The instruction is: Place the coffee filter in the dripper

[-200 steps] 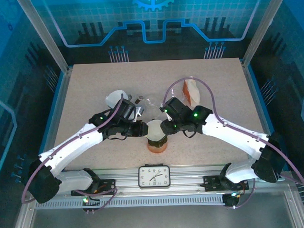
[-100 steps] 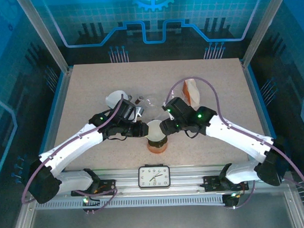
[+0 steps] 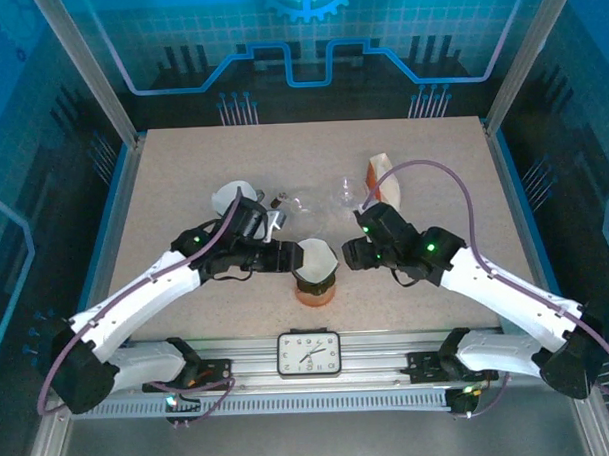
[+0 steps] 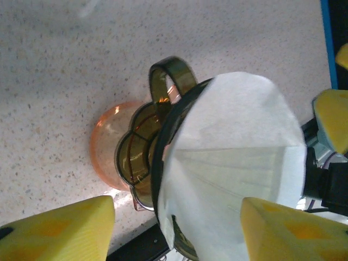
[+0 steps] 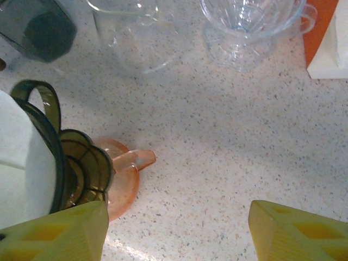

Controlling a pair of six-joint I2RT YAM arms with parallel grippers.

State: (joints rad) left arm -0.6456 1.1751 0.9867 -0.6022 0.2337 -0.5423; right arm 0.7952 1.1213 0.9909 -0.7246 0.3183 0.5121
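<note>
The white coffee filter (image 3: 313, 256) (image 4: 239, 157) sits opened out in the dark olive dripper (image 3: 312, 279) (image 4: 141, 157), which rests on an orange cup (image 3: 315, 294) (image 4: 103, 147). My left gripper (image 3: 289, 257) (image 4: 176, 217) is open at the dripper's left side, its yellow fingers spread wide around the filter's edge. To the right of the dripper and apart from it, my right gripper (image 3: 347, 254) (image 5: 178, 217) is open over bare table. In the right wrist view the filter (image 5: 22, 163), the dripper (image 5: 81, 163) and the orange cup (image 5: 122, 185) lie at the left.
Behind the dripper stand a clear glass cup (image 3: 302, 201) (image 5: 136, 38) and a clear glass dripper (image 3: 345, 192) (image 5: 250, 22). An orange filter box (image 3: 385, 180) is at the back right and a white object (image 3: 228, 198) at the back left. A clock (image 3: 309, 351) sits on the front rail.
Both grippers have opened and let go of the filter. The right arm has drawn back to the right, away from the dripper. The left arm has barely shifted.
</note>
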